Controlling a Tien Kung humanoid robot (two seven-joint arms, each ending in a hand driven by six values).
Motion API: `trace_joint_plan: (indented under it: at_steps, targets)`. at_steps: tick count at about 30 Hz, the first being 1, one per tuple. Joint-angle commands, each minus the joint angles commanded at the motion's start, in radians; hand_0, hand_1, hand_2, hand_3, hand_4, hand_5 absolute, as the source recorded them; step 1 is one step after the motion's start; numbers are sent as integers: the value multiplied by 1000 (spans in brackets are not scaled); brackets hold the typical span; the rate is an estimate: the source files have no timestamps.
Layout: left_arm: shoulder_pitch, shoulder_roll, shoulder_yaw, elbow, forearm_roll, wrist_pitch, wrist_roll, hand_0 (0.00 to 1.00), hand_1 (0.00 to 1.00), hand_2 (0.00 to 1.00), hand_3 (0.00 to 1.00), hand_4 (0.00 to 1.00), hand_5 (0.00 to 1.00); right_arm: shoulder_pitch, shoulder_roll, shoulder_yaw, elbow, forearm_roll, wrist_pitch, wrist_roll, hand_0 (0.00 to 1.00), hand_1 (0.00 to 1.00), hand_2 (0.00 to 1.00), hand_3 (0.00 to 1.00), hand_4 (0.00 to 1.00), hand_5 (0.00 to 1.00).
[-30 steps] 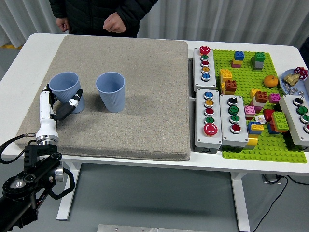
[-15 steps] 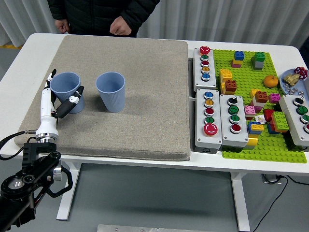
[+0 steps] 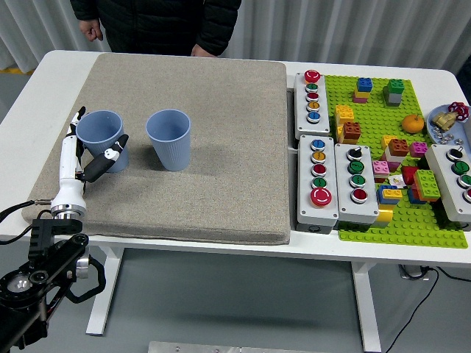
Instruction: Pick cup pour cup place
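Observation:
Two light blue cups stand upright on the grey mat [image 3: 228,132]: the left cup [image 3: 100,129] near the mat's left edge and the right cup [image 3: 169,138] a little way to its right. My left hand [image 3: 90,145], white with black fingertips, reaches in from the lower left and sits against the left cup. Its fingers [image 3: 73,126] stretch up along the cup's left side and its thumb [image 3: 112,156] lies at the cup's lower front. The hand is spread, not clenched, and the cup rests on the mat. The right arm is out of view.
A person in a dark jacket stands at the far edge, one hand [image 3: 92,31] at the top left, the other [image 3: 202,50] by the mat's rim. Button boxes [image 3: 318,176] and a green baseplate [image 3: 412,224] with bricks and an orange [image 3: 413,123] fill the right side.
My left hand has opened wider around the left cup, its fingers now higher beside the rim. The person's hands have moved apart at the far edge.

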Motion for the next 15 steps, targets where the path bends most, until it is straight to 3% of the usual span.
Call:
trace_joint_plan:
  at_steps: [7,15]
  targets:
    - [29,16,-20,-40,11,-1,3,726,818,995,998,970,469,0,-1,0,0,1,0,1,742,703,722,639,217,386]
    - [90,56,-48,-132,23,-7,11,729,816,998,998,977,473,3,-3,0,0,1,0,1,742,703,722,639,217,381]
